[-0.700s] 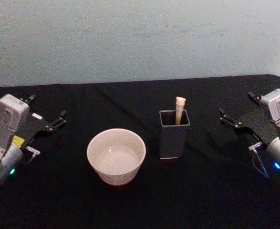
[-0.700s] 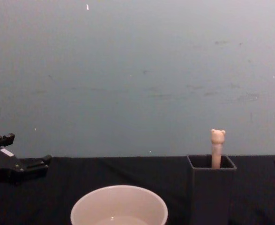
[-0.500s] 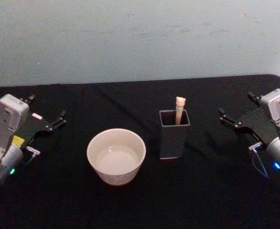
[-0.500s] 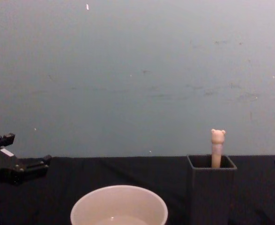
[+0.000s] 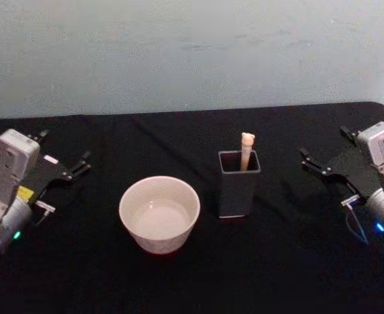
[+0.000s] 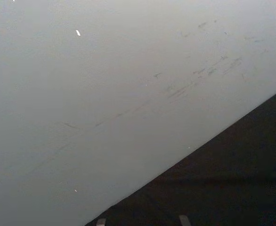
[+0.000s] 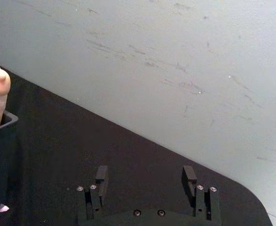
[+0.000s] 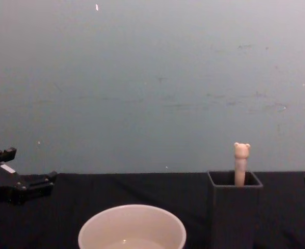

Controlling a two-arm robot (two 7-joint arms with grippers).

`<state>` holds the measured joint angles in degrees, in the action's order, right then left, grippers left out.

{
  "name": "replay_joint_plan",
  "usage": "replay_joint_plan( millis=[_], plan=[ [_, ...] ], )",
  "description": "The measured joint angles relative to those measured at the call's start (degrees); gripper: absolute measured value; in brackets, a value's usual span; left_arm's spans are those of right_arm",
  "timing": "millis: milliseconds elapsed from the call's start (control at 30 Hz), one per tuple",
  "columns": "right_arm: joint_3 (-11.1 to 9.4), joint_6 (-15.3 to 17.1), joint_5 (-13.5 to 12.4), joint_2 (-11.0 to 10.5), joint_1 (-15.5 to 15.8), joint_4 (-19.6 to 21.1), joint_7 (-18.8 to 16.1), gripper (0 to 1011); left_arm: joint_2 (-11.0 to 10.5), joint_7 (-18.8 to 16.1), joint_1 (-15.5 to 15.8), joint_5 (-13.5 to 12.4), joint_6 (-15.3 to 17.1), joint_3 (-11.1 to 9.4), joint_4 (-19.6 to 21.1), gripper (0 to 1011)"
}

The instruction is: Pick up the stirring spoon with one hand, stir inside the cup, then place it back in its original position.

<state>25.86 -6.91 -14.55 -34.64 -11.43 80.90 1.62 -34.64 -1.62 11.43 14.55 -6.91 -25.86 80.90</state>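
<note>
At the centre of the black cloth-covered desk point(image 5: 277, 261), the slim cream-beige stirring spoon with the tiny bear head point(image 5: 246, 147) stands in the tall dark grey square-section holder point(image 5: 236, 190). Only its upper handle and bear head show above the rim; the metal bowl is hidden inside. The wide round off-white cup point(image 5: 156, 241) sits just beside the holder, on the robot's left of it, and the two do not touch.

Change over the last moment: I find none worth marking. Spoon, holder and cup lie exactly as they did a fraction of a second ago, and both arms sit where they were, apart from at most a slight drift of the left one. I take this to mean the task has not yet begun, with the pick-up, the stir and the return all still to do.

The black two-finger left gripper with the small white label point(image 5: 65, 145) hangs at the desk's left edge, fingers spread apart and empty. The cup lies between it and the holder. The black right gripper point(image 5: 322, 141) hangs at the right edge, its fingers likewise spread wide with nothing between them, as the right wrist view confirms. The spoon stands well apart from both grippers. From the right side the way to the holder is unobstructed, and the bear head shows at the edge of that wrist view.
</note>
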Motion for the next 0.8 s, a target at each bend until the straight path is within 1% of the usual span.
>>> replay_joint_plan(
  millis=[800],
  plan=[
    [0.0,0.0,0.0,0.0,0.0,0.0,0.0,1000,0.0,0.0,0.0,0.0,0.0,0.0,0.0,1001]
  ],
)
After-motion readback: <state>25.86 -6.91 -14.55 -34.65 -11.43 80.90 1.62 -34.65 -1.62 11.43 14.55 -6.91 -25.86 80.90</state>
